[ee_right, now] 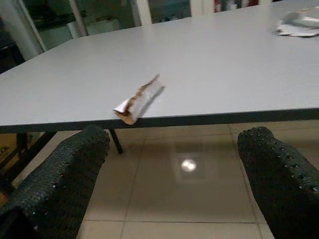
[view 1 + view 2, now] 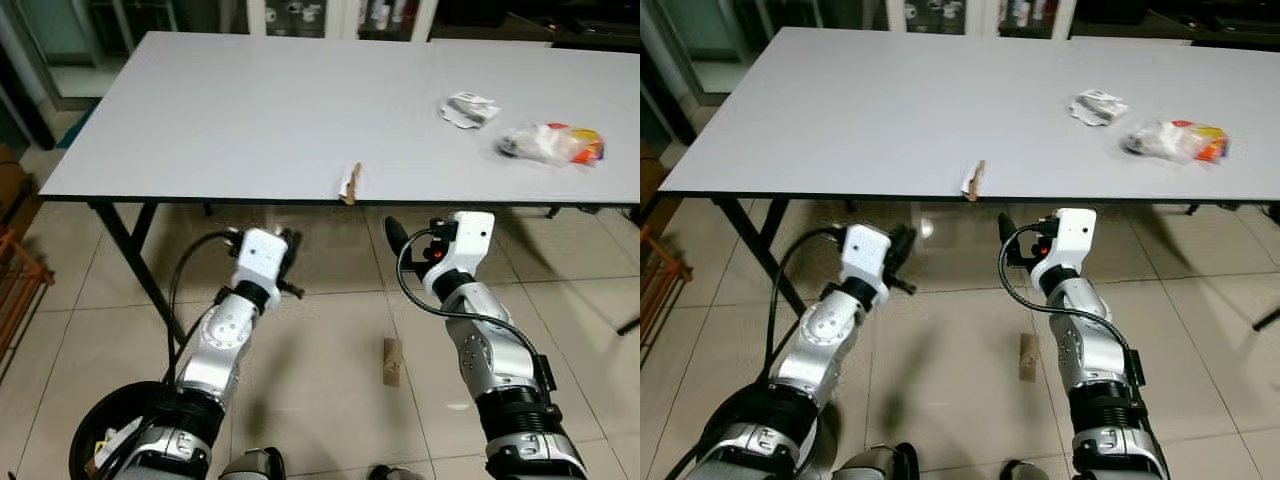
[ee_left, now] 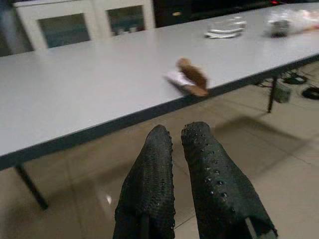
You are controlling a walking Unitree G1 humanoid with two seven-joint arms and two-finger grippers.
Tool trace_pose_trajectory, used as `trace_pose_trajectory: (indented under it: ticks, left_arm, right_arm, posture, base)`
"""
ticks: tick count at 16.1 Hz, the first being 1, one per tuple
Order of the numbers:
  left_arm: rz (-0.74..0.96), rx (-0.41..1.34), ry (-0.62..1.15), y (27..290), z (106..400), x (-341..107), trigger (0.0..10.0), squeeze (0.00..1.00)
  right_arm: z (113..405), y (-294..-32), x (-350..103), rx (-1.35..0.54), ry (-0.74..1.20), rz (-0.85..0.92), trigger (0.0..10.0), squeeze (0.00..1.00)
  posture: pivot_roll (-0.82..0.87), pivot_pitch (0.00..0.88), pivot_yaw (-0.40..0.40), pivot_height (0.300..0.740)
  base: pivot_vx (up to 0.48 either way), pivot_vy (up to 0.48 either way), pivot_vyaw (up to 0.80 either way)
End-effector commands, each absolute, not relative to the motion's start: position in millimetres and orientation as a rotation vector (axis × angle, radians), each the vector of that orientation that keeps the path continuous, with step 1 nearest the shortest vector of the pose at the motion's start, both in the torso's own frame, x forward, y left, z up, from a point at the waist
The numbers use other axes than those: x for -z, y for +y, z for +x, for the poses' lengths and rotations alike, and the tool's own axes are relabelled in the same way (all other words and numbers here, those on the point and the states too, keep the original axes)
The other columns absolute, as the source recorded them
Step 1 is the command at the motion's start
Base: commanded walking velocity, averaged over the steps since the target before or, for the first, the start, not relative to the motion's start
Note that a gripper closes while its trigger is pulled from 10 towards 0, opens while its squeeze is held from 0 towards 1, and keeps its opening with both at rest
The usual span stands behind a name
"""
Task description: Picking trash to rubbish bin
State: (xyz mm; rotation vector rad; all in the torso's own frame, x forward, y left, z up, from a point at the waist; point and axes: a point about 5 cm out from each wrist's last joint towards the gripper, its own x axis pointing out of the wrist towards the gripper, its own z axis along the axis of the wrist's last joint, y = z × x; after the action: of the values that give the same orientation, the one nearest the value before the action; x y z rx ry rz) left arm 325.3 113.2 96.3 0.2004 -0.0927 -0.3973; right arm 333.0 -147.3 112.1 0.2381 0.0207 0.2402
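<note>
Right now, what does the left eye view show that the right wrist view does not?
Left eye view: a black bin and a brown scrap on the floor, a clear bag on the table. Right wrist view: the right gripper close up, jaws wide apart. Both: the table, the torn wrapper at its near edge, the crumpled white paper.

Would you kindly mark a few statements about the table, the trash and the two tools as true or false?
1. The brown wrapper lies at the table's front edge. True.
2. The right tool is shut. False: its fingers stand wide apart.
3. The left tool grips the wrapper. False: it is shut on nothing, below the table edge.
4. A white crumpled wrapper and a plastic bag lie on the table's right part. True.
5. A brown scrap lies on the floor. True.
</note>
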Motion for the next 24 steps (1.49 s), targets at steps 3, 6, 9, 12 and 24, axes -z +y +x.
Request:
trace_pose_trajectory:
  ticks: [3,6,9,12,24]
  left_arm:
    - [0.302,0.392,-0.161,113,328,-107,10.0,0.0]
    - [0.441,0.141,-0.416,125,330,-142,10.0,0.0]
    - [0.492,0.102,-0.603,121,323,-165,10.0,0.0]
    - [0.635,-0.028,-0.751,124,318,-182,10.0,0.0]
    - [0.467,-0.236,-0.672,139,327,-189,10.0,0.0]
  right_arm:
    - [332,-154,-109,-0.217,0.037,0.226,10.0,0.0]
    - [333,-161,-116,-0.141,-0.018,0.212,10.0,0.0]
    - [335,-165,-128,-0.121,-0.094,0.239,10.0,0.0]
    - [334,-164,-130,-0.12,-0.112,0.243,10.0,0.0]
    - [333,-163,-132,-0.11,-0.131,0.257,10.0,0.0]
  posture:
    - [-0.04,0.079,-0.008,0.74]
    - [-0.04,0.08,-0.008,0.74]
    - [-0.05,0.079,-0.007,0.74]
    - [-0.04,0.08,-0.007,0.74]
    - [-0.05,0.079,-0.008,0.74]
  base:
    - [0.0,0.0,0.0]
    - [0.0,0.0,0.0]
    - [0.0,0.0,0.0]
    - [0.0,0.0,0.0]
    - [0.0,0.0,0.0]
